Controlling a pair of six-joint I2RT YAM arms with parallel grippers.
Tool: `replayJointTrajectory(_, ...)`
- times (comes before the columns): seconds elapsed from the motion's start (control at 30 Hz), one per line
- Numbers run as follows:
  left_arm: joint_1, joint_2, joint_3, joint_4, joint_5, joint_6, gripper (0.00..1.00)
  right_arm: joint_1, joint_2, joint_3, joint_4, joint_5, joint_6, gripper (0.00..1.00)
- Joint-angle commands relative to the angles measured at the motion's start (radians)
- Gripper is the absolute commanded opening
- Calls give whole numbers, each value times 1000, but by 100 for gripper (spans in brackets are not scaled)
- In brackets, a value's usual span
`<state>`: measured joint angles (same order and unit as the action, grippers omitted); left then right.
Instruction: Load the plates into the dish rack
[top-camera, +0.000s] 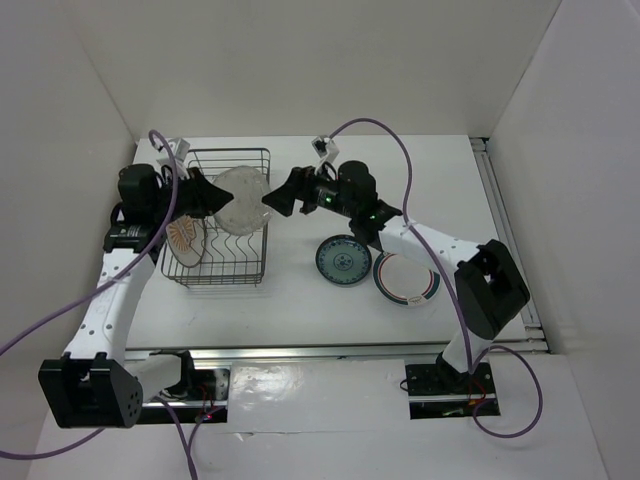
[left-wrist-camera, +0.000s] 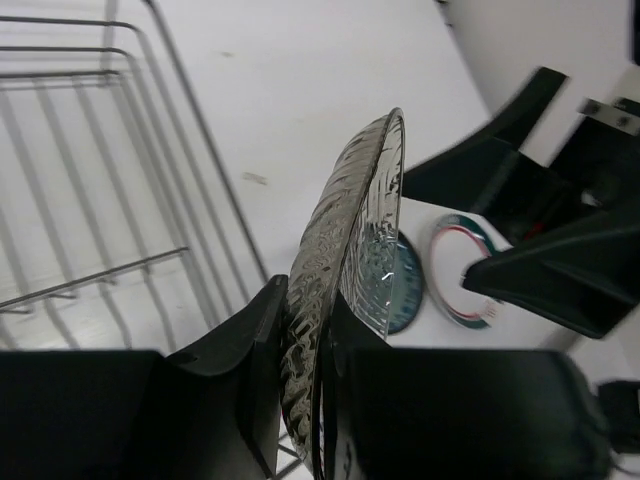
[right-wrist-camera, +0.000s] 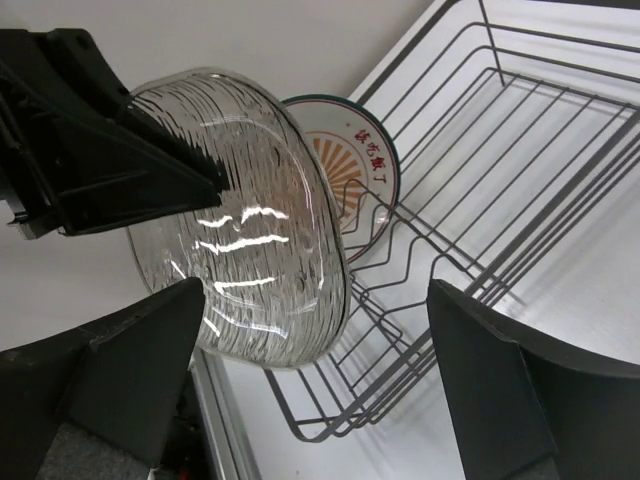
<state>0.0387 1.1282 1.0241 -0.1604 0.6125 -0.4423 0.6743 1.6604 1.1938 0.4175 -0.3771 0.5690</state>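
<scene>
My left gripper (top-camera: 212, 196) is shut on the rim of the translucent grey plate (top-camera: 241, 198) and holds it on edge above the dish rack (top-camera: 222, 272). In the left wrist view the plate (left-wrist-camera: 350, 220) stands pinched between my left gripper's (left-wrist-camera: 318, 350) two fingers. My right gripper (top-camera: 272, 203) is open just right of that plate. In the right wrist view the plate (right-wrist-camera: 240, 260) sits between the spread jaws of my right gripper (right-wrist-camera: 315, 370), nearer the left finger (right-wrist-camera: 130, 370). The orange sunburst plate (right-wrist-camera: 352, 170) leans inside the rack (right-wrist-camera: 480, 200) at its left end (top-camera: 185, 240).
The teal-blue plate (top-camera: 342, 260) and the larger white plate with green-and-red rim (top-camera: 407, 278) lie flat on the table right of the rack, under the right arm. Both show in the left wrist view (left-wrist-camera: 405, 290), (left-wrist-camera: 452, 285). White walls enclose the table.
</scene>
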Motion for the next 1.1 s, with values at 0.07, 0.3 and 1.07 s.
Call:
replayJointTrajectory(0.07,6,-87,34,-44,-294,128,0,11,-54,0,-61,119,-93,100)
replayJointTrajectory(0.3,6,-24,60,-110,-605,160,0,-16,-117,-60,-94,122,-118,100)
replayJointTrajectory(1.07,-103,159,139,-266,-570,217,0,-202,-229,-198,-17,-43,-77,100)
